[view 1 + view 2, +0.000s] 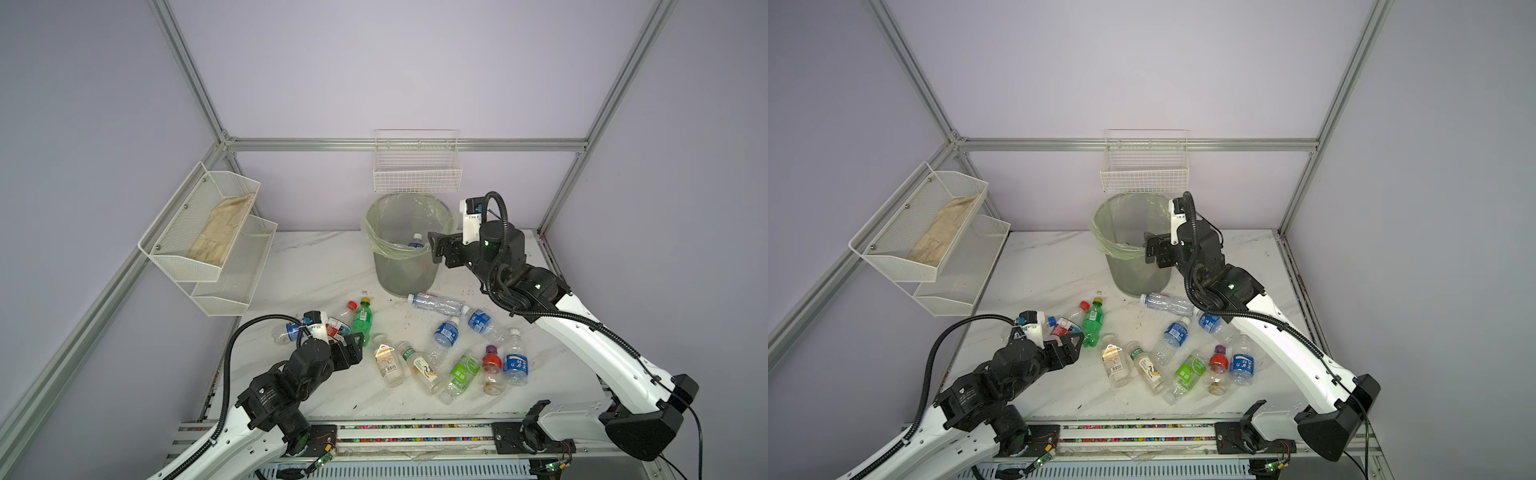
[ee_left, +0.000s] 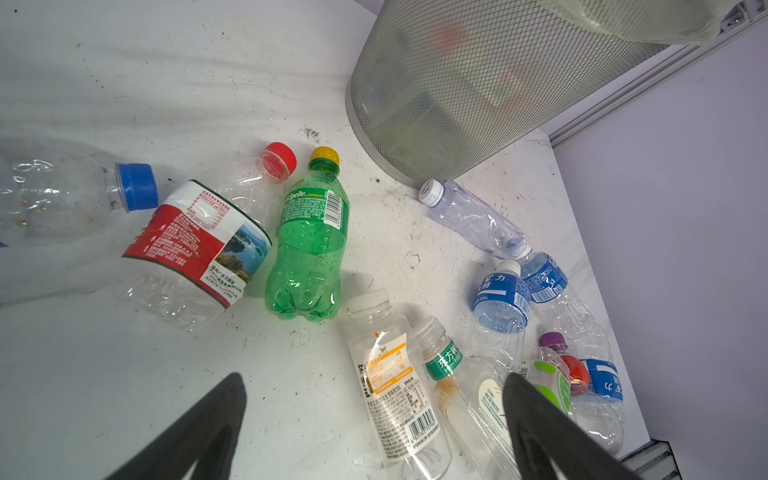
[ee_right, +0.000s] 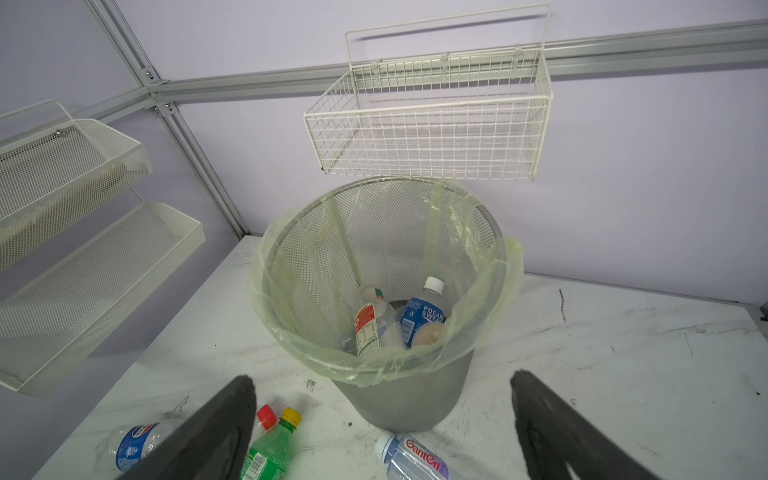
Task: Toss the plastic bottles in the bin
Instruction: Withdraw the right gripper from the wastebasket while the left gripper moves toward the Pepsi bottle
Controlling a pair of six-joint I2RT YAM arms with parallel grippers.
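Note:
Several plastic bottles lie scattered on the white table, among them a green bottle point(image 1: 362, 320) point(image 2: 309, 249), a red-labelled one point(image 2: 199, 245) and an orange-labelled one point(image 1: 385, 359) point(image 2: 395, 395). The grey mesh bin point(image 1: 405, 270) point(image 3: 399, 399), with its pale green bag, stands at the back and holds two bottles point(image 3: 422, 318). My left gripper point(image 1: 355, 338) point(image 2: 374, 378) hangs open and empty over the table, next to the green bottle and above the orange-labelled one. Open and empty too, my right gripper point(image 1: 434, 245) point(image 3: 382, 376) is level with the bin's rim on its right side.
A white wire basket point(image 1: 417, 174) hangs on the back wall just above the bin. A white mesh two-tier shelf point(image 1: 208, 249) holding a cloth juts from the left wall. A clear bottle point(image 1: 436, 303) lies at the bin's foot, under my right arm.

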